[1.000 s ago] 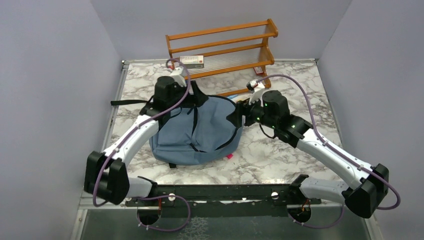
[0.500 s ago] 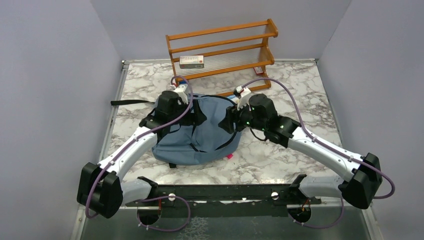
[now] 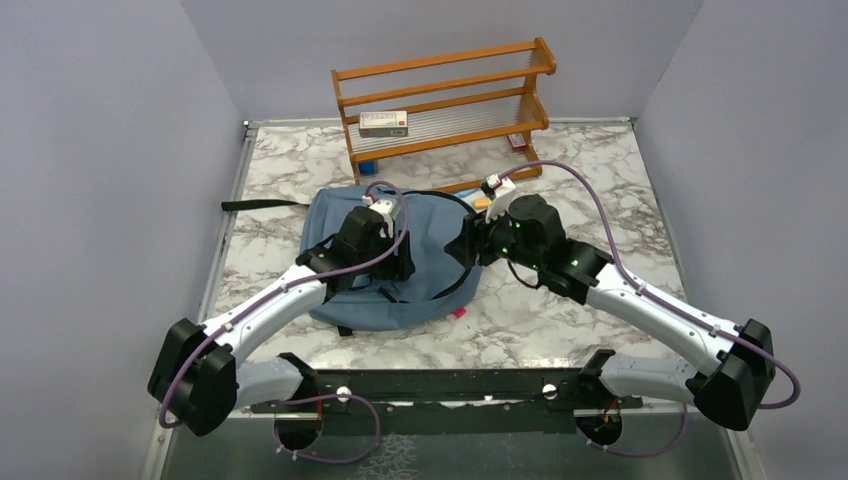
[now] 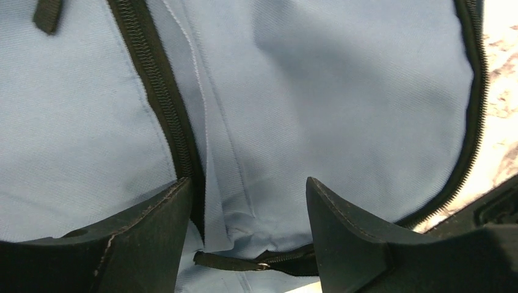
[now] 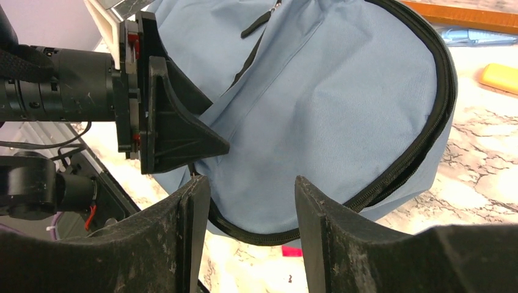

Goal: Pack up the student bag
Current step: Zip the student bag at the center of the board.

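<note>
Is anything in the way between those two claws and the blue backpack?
Nothing visible. The left gripper has its open jaws either side of a fold beside a zipper on the student bag, and the right gripper has its open jaws above the bag. Only the bag, the table top and something pink show between the fingers.

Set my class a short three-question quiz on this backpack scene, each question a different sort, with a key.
1. True or false: the student bag stands upright on the wooden rack.
2. What lies on the rack? A a small box; B a bottle; C a cup.
3. Fill in: the jaws of the left gripper and the right gripper stand ____.
Key: 1 false, it lies flat on the table; 2 A; 3 open.
</note>
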Available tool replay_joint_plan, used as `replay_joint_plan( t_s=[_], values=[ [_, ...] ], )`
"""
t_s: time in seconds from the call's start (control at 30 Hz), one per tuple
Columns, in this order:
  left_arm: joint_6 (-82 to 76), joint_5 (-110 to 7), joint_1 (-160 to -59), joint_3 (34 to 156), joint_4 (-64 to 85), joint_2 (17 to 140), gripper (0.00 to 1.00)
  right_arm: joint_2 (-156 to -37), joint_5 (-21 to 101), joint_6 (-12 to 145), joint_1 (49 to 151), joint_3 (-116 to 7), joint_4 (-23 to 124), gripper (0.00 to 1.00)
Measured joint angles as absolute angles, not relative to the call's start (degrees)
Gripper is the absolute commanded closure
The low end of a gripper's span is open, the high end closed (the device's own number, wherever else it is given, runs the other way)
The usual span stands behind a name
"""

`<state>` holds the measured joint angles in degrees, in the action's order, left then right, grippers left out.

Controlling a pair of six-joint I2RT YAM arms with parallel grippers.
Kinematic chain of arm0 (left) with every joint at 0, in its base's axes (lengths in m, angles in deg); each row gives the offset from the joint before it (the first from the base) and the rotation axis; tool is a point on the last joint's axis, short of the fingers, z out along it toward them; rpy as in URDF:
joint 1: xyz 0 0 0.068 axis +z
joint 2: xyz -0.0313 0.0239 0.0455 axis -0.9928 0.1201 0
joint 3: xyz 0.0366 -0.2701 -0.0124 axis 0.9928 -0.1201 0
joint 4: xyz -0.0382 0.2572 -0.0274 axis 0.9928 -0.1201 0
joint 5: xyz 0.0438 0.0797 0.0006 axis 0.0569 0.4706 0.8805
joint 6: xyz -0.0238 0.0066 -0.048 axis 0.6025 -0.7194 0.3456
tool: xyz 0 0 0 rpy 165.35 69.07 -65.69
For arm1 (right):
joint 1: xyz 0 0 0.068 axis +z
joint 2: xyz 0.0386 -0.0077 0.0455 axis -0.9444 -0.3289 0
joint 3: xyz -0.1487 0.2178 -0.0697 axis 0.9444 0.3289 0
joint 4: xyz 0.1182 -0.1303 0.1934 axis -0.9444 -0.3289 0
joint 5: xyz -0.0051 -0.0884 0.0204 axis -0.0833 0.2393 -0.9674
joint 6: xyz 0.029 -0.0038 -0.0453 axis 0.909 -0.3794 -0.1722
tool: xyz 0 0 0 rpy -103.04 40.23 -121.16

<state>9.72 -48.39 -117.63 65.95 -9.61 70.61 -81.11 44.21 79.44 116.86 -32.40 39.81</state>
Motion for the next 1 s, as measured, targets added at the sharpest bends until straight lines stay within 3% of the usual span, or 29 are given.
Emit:
replay_joint_plan(
  t_s=[0.23, 0.43, 0.5, 0.57, 0.73, 1.0],
  values=[
    [8.2, -43.6, -119.0, 66.0, -10.8, 72.1, 0.53, -80.8, 44.2, 80.0, 116.9, -31.2, 39.9, 0.43],
    [6.7, -40.1, -120.4, 66.2, -11.3, 74.6, 0.77, -80.7, 44.2, 80.0, 116.9, -30.8, 39.9, 0.43],
    [6.5, -39.0, -120.4, 66.5, -11.6, 75.1, 0.93, -80.5, 44.2, 80.1, 116.9, -30.6, 39.9, 0.43],
    [6.0, -38.0, -120.4, 66.9, -12.1, 75.4, 1.00, -80.1, 44.2, 80.0, 116.9, -30.1, 39.9, 0.43],
    [5.2, -37.3, -120.6, 69.0, -14.1, 75.5, 1.00, -80.0, 41.3, 78.8, 116.9, -29.2, 40.1, 0.44],
    [5.7, -37.5, -119.7, 71.9, -15.2, 74.4, 1.00, -83.5, 30.9, 74.9, 116.9, -29.5, 42.4, 0.58]
  ],
)
